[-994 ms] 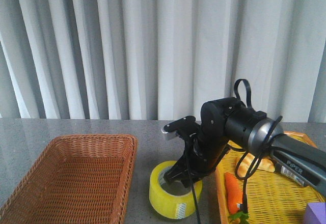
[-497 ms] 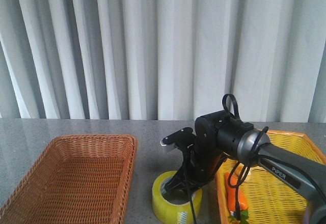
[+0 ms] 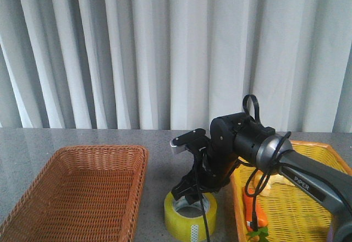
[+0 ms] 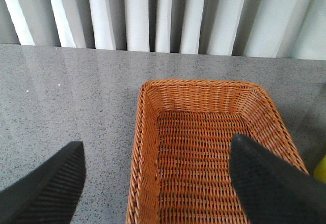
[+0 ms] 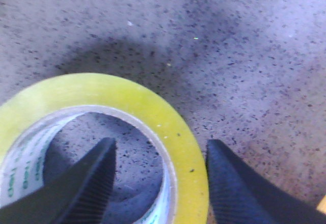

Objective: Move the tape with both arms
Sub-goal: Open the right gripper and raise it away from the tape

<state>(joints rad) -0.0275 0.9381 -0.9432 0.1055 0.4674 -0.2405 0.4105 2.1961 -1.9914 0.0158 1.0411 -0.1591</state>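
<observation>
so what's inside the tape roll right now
One finger of the right gripper reaches into the hole of the tape; the other sits outside the wall. Bare speckled table shows through the hole. The fingertips themselves are in frame.

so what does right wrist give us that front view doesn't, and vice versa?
Right wrist only: the right gripper open, one finger inside the tape's core, the other outside, straddling its wall; green print on the core.
Front only: wicker basket, yellow tray, carrot, curtain, the arm's pose.
Both: the tape lying flat on the grey table.
</observation>
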